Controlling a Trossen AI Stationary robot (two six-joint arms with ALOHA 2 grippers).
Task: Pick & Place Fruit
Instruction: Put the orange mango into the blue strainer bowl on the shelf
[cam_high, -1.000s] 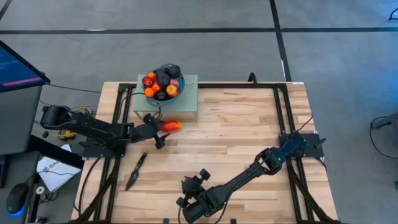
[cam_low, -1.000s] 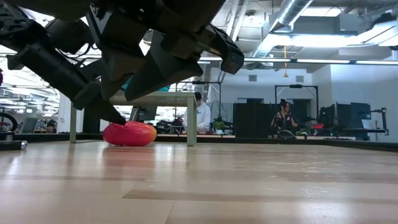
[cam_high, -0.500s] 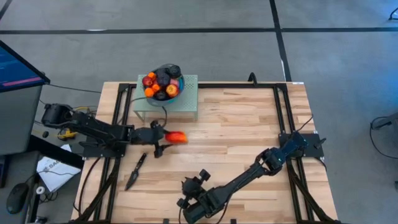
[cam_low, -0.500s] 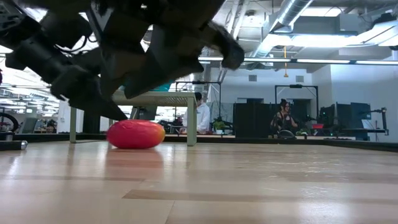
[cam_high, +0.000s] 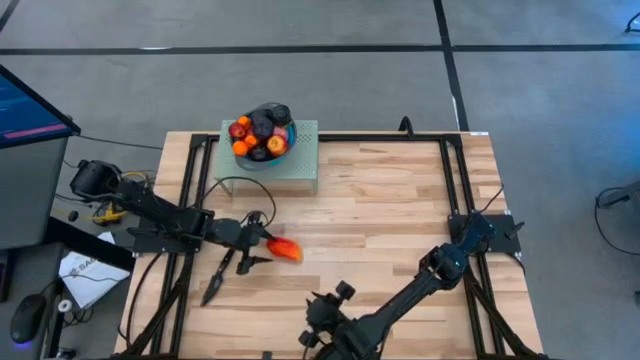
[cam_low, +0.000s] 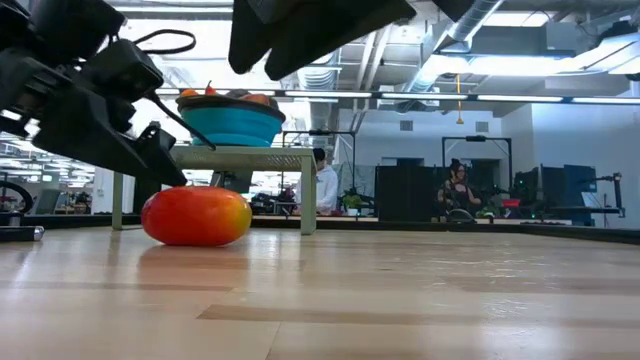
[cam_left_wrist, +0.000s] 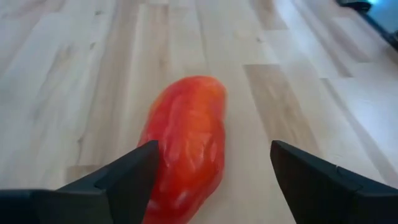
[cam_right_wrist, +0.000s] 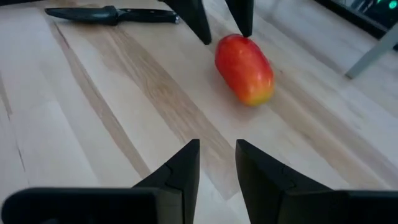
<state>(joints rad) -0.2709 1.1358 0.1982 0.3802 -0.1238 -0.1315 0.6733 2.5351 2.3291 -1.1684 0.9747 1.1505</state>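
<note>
1. Moved since a second ago: the long red-orange fruit (cam_high: 284, 249), formerly close beside the green stand (cam_high: 300, 172), now lies nearer the table's (cam_high: 400, 220) middle-left; the left arm has drawn back with it, and the right arm has shifted along the near edge.
2. Left gripper (cam_high: 258, 247): fingers wide apart, straddling the fruit's end; one finger (cam_left_wrist: 127, 177) looks to be against its side, the other stands clear. No firm hold is evident.
3. Right gripper (cam_right_wrist: 216, 163): near edge of table, fingers narrowly parted, holding nothing, pointed toward the fruit.
4. Blue bowl (cam_high: 262, 152): on the stand, far left, heaped with round fruits (cam_high: 260, 133).
5. Knife (cam_high: 217, 277): flat on the table, left of the fruit.
6. Progress, as judged: most fruit sits in the bowl; the long piece lies loose and remains to be gripped and placed.
</note>
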